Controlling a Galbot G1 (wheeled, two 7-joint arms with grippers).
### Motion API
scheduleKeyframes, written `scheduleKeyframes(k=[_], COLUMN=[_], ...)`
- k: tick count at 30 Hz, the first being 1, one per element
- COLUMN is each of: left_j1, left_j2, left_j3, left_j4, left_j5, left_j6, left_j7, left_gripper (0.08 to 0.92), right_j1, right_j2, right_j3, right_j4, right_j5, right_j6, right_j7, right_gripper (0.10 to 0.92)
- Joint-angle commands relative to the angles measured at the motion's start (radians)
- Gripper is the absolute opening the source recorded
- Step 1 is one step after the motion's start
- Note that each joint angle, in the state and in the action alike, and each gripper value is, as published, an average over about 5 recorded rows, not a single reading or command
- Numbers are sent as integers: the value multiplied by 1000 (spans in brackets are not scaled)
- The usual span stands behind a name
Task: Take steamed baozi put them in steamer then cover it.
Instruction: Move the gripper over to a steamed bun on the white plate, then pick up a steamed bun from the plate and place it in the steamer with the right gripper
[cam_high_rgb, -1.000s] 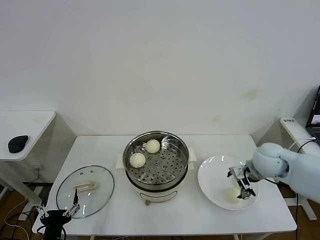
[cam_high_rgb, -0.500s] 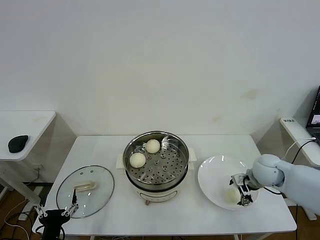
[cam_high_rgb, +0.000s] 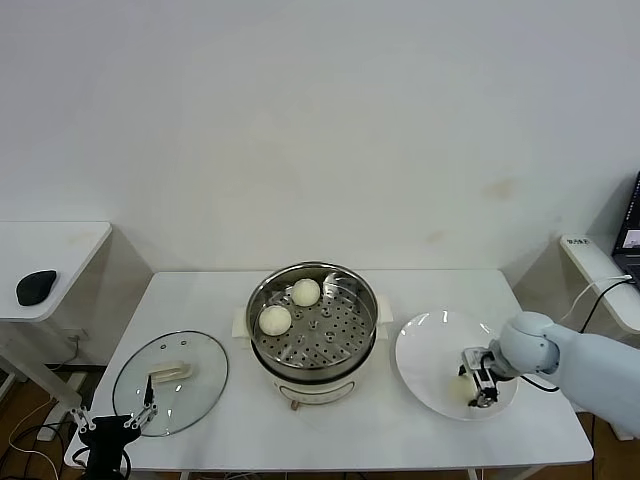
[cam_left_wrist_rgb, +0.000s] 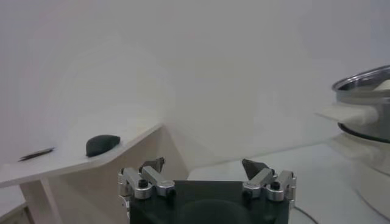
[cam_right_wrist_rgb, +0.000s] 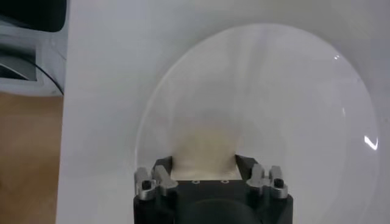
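Right end effector (cam_right_wrist_rgb: 204, 163) reaching down into the white plate (cam_high_rgb: 425, 345), fingers closing against both sides of a steamed baozi (cam_right_wrist_rgb: 204, 143); round, no long axis. Two more baozi (cam_high_rgb: 275, 319) sitting in the steamer (cam_high_rgb: 312, 318). Left end effector (cam_left_wrist_rgb: 204, 173) hanging spread apart above the desk's front edge, near the cover (cam_high_rgb: 170, 382).

Worktop (cam_high_rgb: 200, 300), free room: bare strip along the rear edge behind the steamer (cam_high_rgb: 312, 330); bare front edge below it.
Obstacles: steamer at centre, two steamed baozi (cam_high_rgb: 275, 319) filling the left half of its tray, right half open; cover (cam_high_rgb: 170, 382) flat at the front left corner; plate (cam_high_rgb: 430, 345) toward the right edge, right end effector (cam_high_rgb: 478, 378) closing on a baozi (cam_high_rgb: 463, 388) there.
Narrow gaps separate steamer, cover and plate.
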Motion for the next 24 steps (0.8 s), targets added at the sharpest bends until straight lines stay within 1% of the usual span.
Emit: scheduleKeyframes(k=[1,8,13,16,20,24], left_j1=[-4,-7,-9,-10,-12,-13], left_j2=[3,12,17,16,16,15], left_j3=[-1,-5,-8,-5,-3,-8], left_j4=[-1,-2,-3,-2,-2,-3], left_j5=[-1,-7,-13,-14,-15,-17], left_j6=[2,4,4,4,4,4], left_j7=[0,1,2,2,1,1], left_gripper=[823,823,823,823,823,823], right_j1=[82,330,498,595,718,770], right_j2=[3,0,47,113,244,356], right_j3=[-1,-38,-75,-89,-149,-195], right_j4=[-5,10,9,3,10,28], right_j5=[26,120,192,235,301,344], right_j6=[5,4,-9,-29,-55,-65], right_j7=[-34,-106,-136,-133,-108,-86], right_gripper=[607,587,585,585,585,585])
